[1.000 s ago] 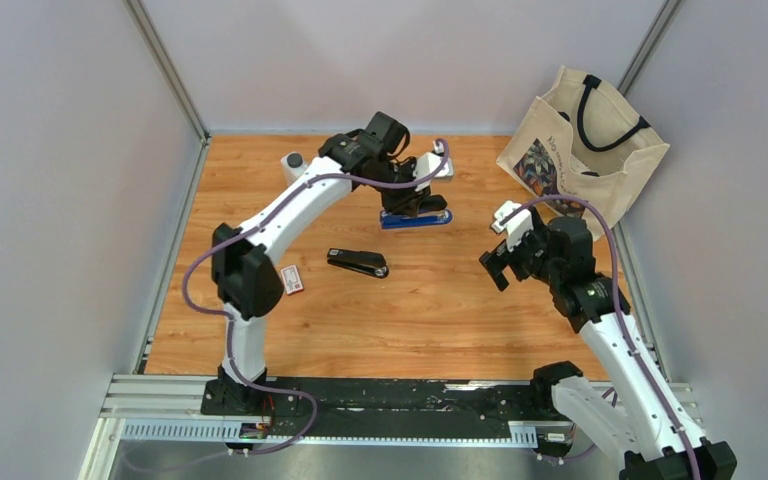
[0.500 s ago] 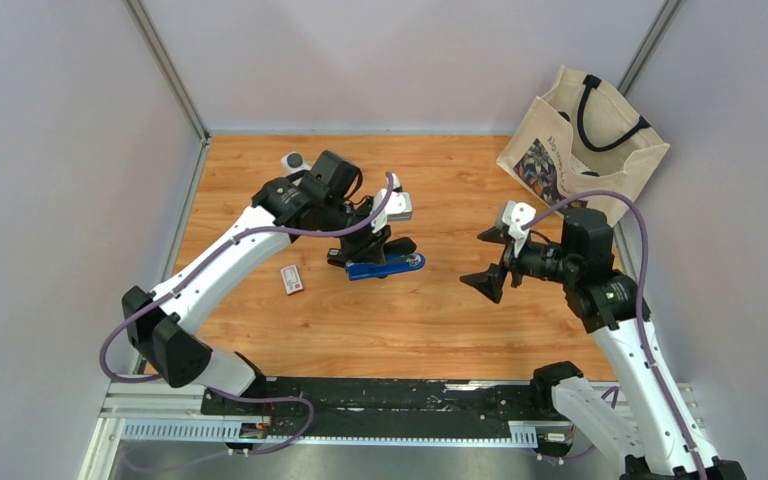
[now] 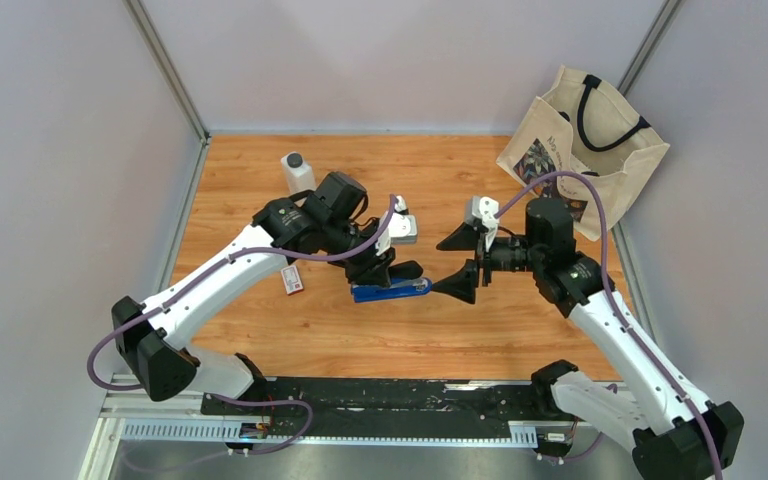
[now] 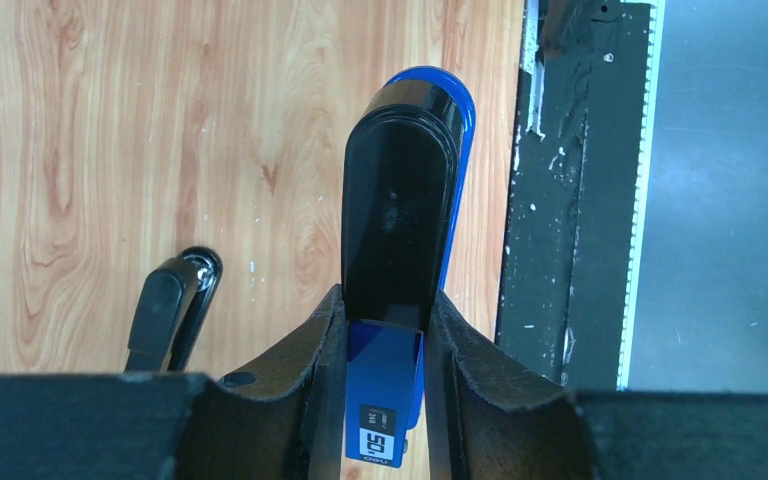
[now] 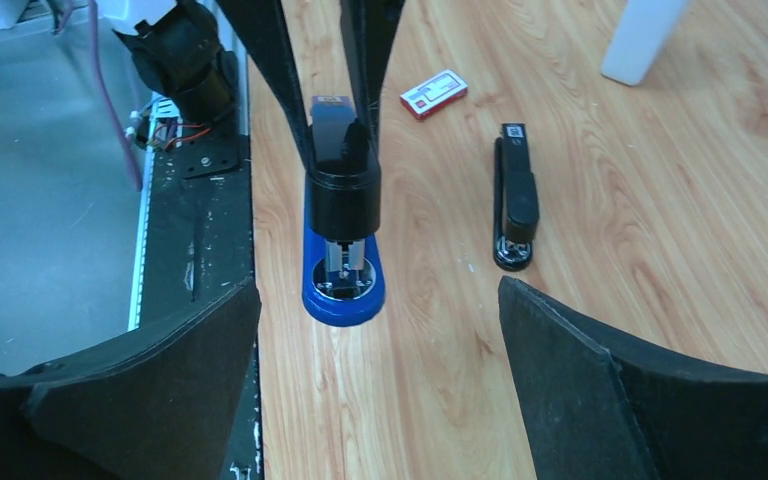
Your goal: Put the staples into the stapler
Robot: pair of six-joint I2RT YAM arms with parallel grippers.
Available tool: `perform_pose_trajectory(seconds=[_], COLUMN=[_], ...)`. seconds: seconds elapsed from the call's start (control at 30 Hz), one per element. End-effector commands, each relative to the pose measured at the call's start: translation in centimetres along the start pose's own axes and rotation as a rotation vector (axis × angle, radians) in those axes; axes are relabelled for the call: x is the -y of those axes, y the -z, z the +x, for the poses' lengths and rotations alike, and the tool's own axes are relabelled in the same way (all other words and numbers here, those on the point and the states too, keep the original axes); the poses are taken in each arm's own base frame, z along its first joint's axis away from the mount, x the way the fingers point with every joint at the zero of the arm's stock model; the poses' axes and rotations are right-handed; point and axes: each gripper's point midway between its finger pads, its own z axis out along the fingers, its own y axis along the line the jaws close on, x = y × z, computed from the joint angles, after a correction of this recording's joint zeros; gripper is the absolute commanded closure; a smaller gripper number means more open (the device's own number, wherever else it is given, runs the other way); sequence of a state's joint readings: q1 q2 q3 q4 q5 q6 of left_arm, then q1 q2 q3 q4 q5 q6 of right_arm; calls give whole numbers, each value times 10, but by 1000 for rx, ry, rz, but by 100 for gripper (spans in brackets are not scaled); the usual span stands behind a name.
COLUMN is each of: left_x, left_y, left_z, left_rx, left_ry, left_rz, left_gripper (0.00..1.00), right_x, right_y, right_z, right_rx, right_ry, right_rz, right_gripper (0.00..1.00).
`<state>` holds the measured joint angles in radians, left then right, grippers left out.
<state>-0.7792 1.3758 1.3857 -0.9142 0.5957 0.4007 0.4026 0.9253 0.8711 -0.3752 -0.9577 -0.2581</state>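
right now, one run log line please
left jaws: shut on blue stapler | right jaws: open, facing its front | staples box: on table, untouched | black stapler: on table

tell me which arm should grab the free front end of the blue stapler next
Probably the right. The right gripper is open and faces the front end of the blue stapler, close to it and in line with it. The left gripper is shut on the stapler's rear end, so it is occupied.

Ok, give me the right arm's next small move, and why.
Probably ease the open right tool forward around the front end of the blue stapler: the left tool grips its rear, and the right jaws stand wide, short of it.
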Motion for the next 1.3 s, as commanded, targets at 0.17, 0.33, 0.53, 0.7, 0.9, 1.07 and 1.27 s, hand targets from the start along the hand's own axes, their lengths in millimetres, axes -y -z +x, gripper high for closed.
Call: perform_pose_trajectory(seconds=[0.17,0.33,0.53,0.7,0.9,1.07,1.27], left_x=[21,26,27,23,18,15,15], left_y=[16,8,4,0,-2,-4,-2], left_z=[-33,-31,-32,-33,-38,-41,-43], left_rx=[133,112,104,98,103,107,116], left_ry=[-59,-64,-67,-60,-46,-39,-44], left_rz=[48,76,81,73,56,47,41], left_gripper=[100,100,100,100,100,100,100], right_x=[-8,-11,-14,-19,-22,-20,-17], right_y=[-20,-26,-32,-35,-40,-44,-46], right_z=[3,2,10,11,12,20,27], right_rx=[37,25,8,11,21,6,-5], right_ry=[29,15,13,-17,-59,-73,-80], right_rz=[-75,-110,-139,-168,-183,-183,-171], right_gripper=[12,16,16,16,18,20,22])
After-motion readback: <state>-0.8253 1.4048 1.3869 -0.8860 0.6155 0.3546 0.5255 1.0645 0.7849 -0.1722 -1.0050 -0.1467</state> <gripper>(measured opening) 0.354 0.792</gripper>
